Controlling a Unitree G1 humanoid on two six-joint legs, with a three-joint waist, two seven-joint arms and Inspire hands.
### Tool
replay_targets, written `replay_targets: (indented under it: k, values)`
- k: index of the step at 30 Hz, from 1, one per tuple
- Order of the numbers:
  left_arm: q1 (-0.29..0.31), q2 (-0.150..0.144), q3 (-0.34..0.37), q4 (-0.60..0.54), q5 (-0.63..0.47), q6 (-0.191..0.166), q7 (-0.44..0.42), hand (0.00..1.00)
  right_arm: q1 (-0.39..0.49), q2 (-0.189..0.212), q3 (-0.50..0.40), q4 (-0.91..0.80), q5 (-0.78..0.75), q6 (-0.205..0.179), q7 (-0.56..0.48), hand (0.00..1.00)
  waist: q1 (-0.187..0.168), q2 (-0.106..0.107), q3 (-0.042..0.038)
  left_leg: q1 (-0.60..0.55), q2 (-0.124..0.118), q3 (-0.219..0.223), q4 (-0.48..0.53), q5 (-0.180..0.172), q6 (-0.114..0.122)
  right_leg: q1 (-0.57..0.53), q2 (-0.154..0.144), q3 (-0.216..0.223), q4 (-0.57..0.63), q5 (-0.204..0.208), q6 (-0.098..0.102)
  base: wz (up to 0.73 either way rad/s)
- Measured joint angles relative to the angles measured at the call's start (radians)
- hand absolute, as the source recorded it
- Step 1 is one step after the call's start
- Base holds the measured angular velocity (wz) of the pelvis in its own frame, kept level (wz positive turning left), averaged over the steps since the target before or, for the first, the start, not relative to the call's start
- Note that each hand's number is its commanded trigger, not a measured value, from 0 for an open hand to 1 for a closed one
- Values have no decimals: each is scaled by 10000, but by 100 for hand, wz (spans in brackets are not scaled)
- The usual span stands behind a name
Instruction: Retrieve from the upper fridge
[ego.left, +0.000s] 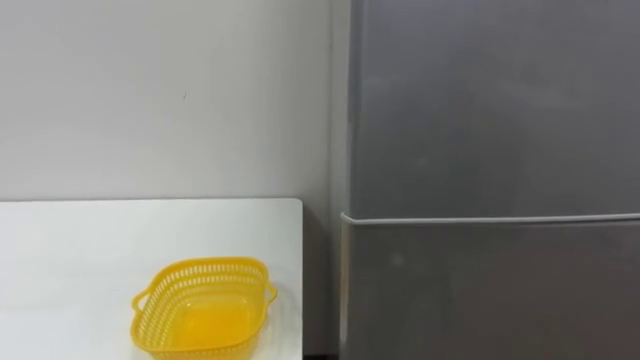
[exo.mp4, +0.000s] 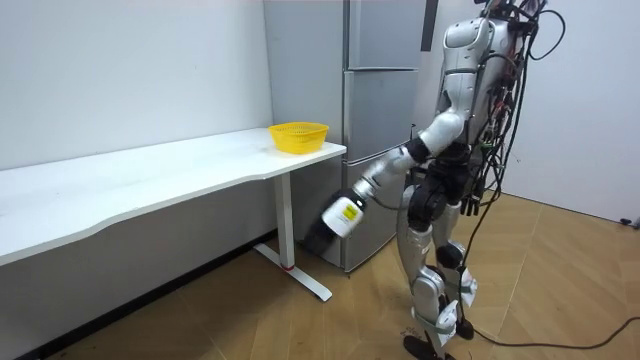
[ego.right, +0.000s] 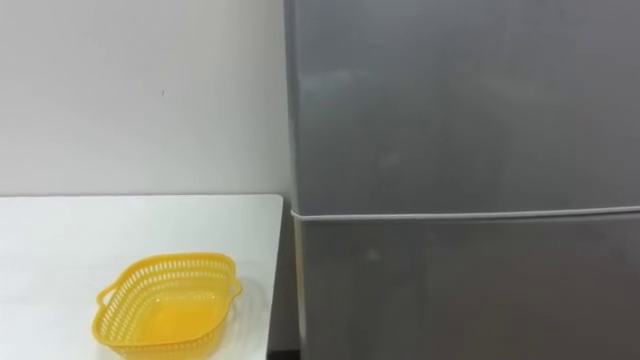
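wooden floor (exo.mp4: 560, 290) runs under me where i stand, close in front of the one grey fridge (exo.mp4: 380, 120) and just past the end of the one white table (ego.left: 100, 240). my left hand (exo.mp4: 338, 218) hangs low and reaches forward at about the height of my thigh, between me and the foot of the fridge, below the level of the table top; whether it is open or closed i cannot tell from the room view. on the table's near right part sits one yellow basket (ego.left: 210, 265) of plastic lattice, with two small handles, upright, close to the table's right edge and apart from the fridge. beyond that edge the fridge stands just beside the table, with three doors that i can count: the upper door (ego.left: 490, 110), the middle door and the lower door (ego.left: 490, 290), all closed, with two pale seams (ego.left: 490, 218) between them. farthest back, behind the table, is the one plain pale wall (ego.left: 160, 100).
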Motion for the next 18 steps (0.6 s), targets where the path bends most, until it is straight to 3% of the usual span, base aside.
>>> replay_targets:
  k: [3, 7, 10, 11, 14, 18]
  values:
    - [1, 1, -5, -1562, 24, -284, 800, 0, 38, 11, -25, -40, 1, -193, -119, 0, 15, -10, -8, 77, -2, -36, -8, 16, 1, 7, 6, 22, -2, 1, -1, -15]
    - [6, 43, -12, -3661, 420, -358, 1565, 0, 52, 61, 45, -32, 116, -357, -205, 0, 136, -30, -17, 134, -8, -131, -88, 16, 0, 33, 20, 21, -10, 1, -1, -12]
    - [7, 50, -20, -5575, 1301, -430, 2053, 0, 233, 153, 41, -19, 117, -477, -327, 0, 177, -96, -13, 281, -14, -575, -123, 20, 2, 78, 23, -266, 47, 6, -10, 5]
    - [6, 75, -19, -6200, 1753, -607, 2118, 0, 267, 153, 44, -28, 97, -551, -330, 0, 221, -104, -13, 376, -14, -781, -173, 43, -14, 157, 28, -271, 80, 5, -10, 7]
    - [14, 120, -12, -7916, 2314, -780, 2389, 0, 343, 165, 42, -4, -10, -592, -418, 0, 206, -151, 9, 435, -35, -802, -204, 52, -21, 392, 17, -277, -105, 15, -20, 6]
    - [10, 177, 292, -9492, 2397, -1245, 2424, 0, 426, 177, 57, 16, -24, -791, -421, 0, 226, -128, 16, 537, -21, -1001, -238, 54, -20, 375, 32, -393, -136, 25, -35, 2]
